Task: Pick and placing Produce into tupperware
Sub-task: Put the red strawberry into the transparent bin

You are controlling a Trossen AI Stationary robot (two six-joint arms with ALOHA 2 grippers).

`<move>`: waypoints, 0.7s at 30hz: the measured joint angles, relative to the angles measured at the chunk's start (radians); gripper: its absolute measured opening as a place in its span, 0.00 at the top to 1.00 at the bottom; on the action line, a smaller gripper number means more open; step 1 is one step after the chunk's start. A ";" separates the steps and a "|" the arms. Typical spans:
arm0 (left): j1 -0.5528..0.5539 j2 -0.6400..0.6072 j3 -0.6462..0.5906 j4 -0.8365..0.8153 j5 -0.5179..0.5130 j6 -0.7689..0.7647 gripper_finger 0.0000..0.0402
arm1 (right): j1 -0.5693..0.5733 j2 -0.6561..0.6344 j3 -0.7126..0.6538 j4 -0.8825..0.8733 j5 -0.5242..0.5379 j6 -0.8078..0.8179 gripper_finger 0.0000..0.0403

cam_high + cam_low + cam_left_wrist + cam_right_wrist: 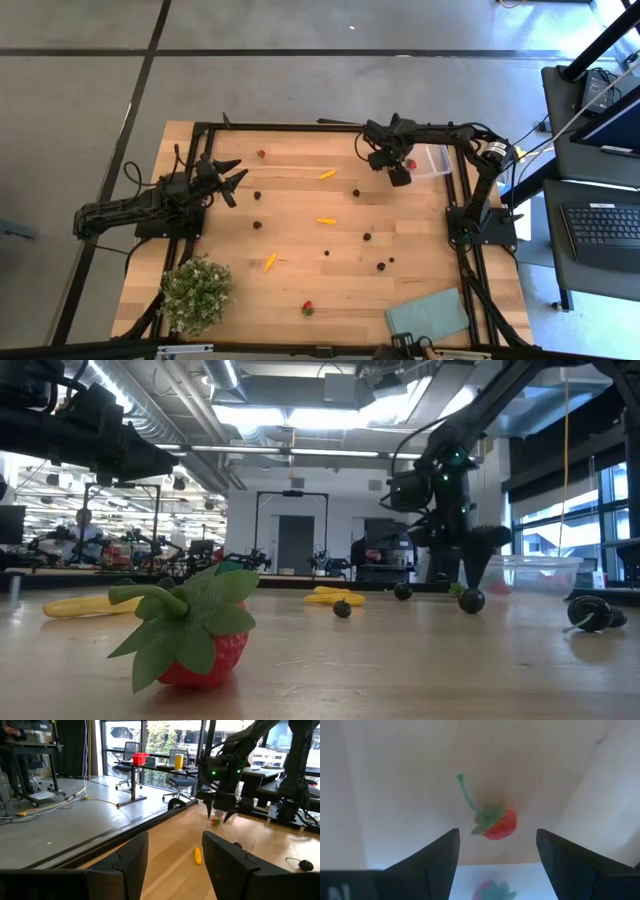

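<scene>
A small red strawberry with a green stem (497,822) is framed below the open right gripper (497,851) beside the clear plastic tupperware (436,160), so a descent and closing are judged necessary next.

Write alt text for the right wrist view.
A small red strawberry with a green stem lies on the table beside the clear plastic container, straight below the right gripper, whose two dark fingers stand open on either side of it.
</scene>
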 joint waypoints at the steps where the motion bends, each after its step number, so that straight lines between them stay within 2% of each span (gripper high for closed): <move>1: 0.000 0.000 0.000 0.000 0.000 0.000 0.55 | 0.000 0.000 -0.004 0.018 0.000 -0.001 0.35; 16: 0.000 0.000 0.000 0.000 0.000 0.000 0.55 | 0.000 0.000 -0.005 0.054 -0.001 -0.011 0.35; 21: 0.000 0.000 0.000 0.000 0.000 0.000 0.55 | 0.000 0.000 -0.005 0.053 -0.036 -0.011 0.35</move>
